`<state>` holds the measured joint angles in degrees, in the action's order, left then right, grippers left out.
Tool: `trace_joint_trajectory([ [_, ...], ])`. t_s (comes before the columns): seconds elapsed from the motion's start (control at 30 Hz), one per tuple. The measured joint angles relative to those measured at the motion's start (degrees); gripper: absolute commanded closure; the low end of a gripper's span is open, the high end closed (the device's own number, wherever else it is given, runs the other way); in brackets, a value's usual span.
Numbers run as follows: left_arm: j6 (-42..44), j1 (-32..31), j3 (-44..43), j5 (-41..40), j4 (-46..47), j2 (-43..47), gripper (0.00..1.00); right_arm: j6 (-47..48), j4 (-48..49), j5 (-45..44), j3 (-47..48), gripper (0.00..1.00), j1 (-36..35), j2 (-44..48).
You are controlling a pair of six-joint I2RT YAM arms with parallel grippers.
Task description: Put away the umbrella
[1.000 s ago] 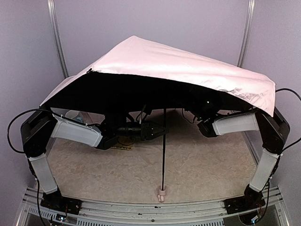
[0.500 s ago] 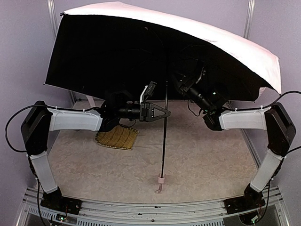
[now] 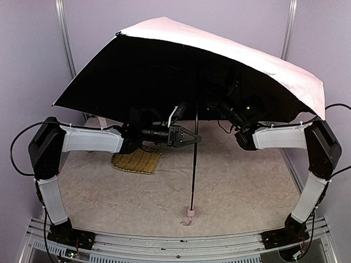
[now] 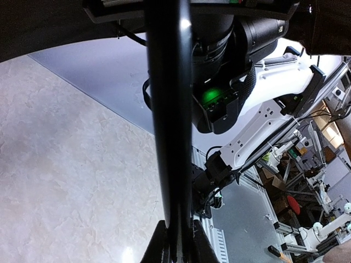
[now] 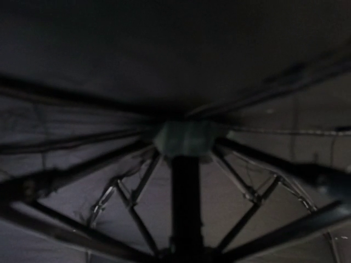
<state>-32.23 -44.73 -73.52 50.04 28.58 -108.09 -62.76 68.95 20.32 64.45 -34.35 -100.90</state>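
Evidently the pale pink thin-fabric umbrella [image 3: 230, 55] with dark ribs stands fully spread above both arms; the left fingers [image 3: 192, 137] pinch its thin black shaft [image 3: 192, 175] partway up, probably to steady it while the canopy is collapsed; below them the handle [image 3: 189, 210] hangs close to the pale bench [image 3: 247, 186]; the right arm [image 3: 277, 138] extends above them toward the hub [image 5: 184, 138]; the right fingers are lost in shadow, so I cannot tell their state; canopy edges crowd the walls; open room lies beneath, beside the woven yellow mat [image 3: 137, 160].
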Motion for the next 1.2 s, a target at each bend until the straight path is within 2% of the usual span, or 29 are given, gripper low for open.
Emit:
trace_joint_trajectory([
  [0.2, 1.4, -0.2, -0.1, -0.9, -0.5, 0.0, 1.0, -0.6, 0.4, 0.0, 0.0, 0.68, 0.0, 0.0],
  [0.3, 2.0, -0.3, -0.1, -1.2, -0.8, 0.0, 1.0, -1.0, 0.3, -0.1, 0.0, 0.77, 0.0, 0.0],
  [0.47, 3.1, -0.4, -0.3, -1.7, -1.4, 0.0, 1.0, -1.5, 0.3, -0.2, 0.0, 0.83, 0.1, -0.1],
  [0.67, 4.4, -0.4, -0.9, -2.0, -3.4, 0.0, 1.0, -1.7, 0.1, 0.0, -0.3, 1.0, 0.4, -0.1],
  [0.83, 4.6, -0.3, -0.9, -1.7, -4.2, 0.0, 1.0, -1.2, -0.4, 0.6, -0.6, 1.0, 0.8, -0.1],
  [0.87, 4.5, -0.2, -0.9, -1.3, -4.4, 0.0, 1.0, -0.7, -0.5, 0.8, -0.7, 0.98, 0.9, 0.0],
  [0.9, 4.5, -0.2, -0.9, -1.0, -4.4, 0.0, 1.0, 0.1, -0.7, 1.2, -0.7, 0.87, 1.1, 0.0],
  [0.97, 4.2, 0.1, -0.9, -0.5, -4.7, 0.0, 1.0, 2.5, -1.8, 2.3, -0.5, 0.76, 1.4, 0.1],
  [1.2, 3.1, 0.3, -0.9, 0.3, -4.6, 0.0, 1.0, 10.8, -5.6, 4.6, 0.6, 0.7, 1.9, 0.8],
])
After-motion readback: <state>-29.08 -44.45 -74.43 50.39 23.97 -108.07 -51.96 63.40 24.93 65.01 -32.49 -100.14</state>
